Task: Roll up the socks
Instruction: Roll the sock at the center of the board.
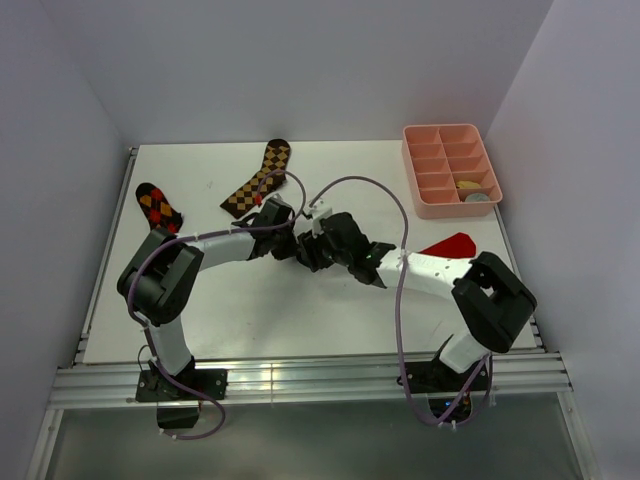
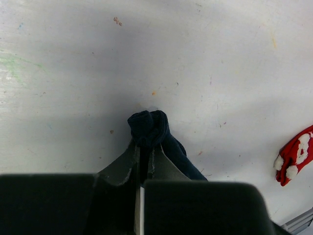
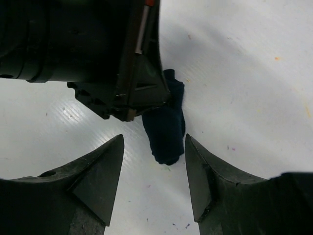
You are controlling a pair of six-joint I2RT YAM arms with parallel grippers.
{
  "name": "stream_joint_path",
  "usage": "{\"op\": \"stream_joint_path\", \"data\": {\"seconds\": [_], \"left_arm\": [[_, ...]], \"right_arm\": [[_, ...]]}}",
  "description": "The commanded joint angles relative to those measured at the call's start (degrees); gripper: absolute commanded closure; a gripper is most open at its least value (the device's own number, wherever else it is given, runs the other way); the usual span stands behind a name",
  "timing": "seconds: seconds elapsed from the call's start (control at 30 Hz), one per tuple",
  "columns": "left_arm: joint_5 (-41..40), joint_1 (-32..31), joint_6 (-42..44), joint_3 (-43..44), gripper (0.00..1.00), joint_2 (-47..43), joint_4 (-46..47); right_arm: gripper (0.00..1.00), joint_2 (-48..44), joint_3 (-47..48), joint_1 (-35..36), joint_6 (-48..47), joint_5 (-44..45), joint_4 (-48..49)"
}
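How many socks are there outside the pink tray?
4: a checkered sock far left, a brown argyle sock at the back, a red sock at right, a navy sock in the left gripper. Others may be hidden.

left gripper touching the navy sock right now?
Touching. The left wrist view shows the left gripper shut on the navy sock, fabric pinched between its fingertips.

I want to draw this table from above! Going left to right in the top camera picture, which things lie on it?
Red-and-black checkered sock → brown-and-black checkered sock → pink divided tray, with a red sock in front of it.
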Motion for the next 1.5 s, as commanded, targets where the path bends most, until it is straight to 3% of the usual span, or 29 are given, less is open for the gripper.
{"op": "stream_joint_path", "data": {"seconds": [0.0,1.03,1.27,1.37,1.47], "left_arm": [[-0.3,-0.3,1.8,0.8,1.00,0.1,-4.4],[6.5,-0.3,0.7,1.0,1.00,0.4,-2.9],[7.0,-0.3,0.8,1.1,1.00,0.4,-3.1],[7.0,-0.2,0.7,1.1,1.00,0.3,-3.1],[6.9,-0.1,0.4,1.0,1.00,0.0,-2.9]], "right_arm": [[0.40,2.7,1.3,1.5,-3.3,3.0,3.7],[0.40,19.0,6.5,7.6,-6.6,14.5,3.4],[0.50,21.2,8.0,6.6,-3.5,12.4,-0.6],[0.64,21.0,8.8,5.1,-2.4,11.3,-3.6],[0.71,20.9,8.8,3.3,-1.2,9.8,-6.7]]}}
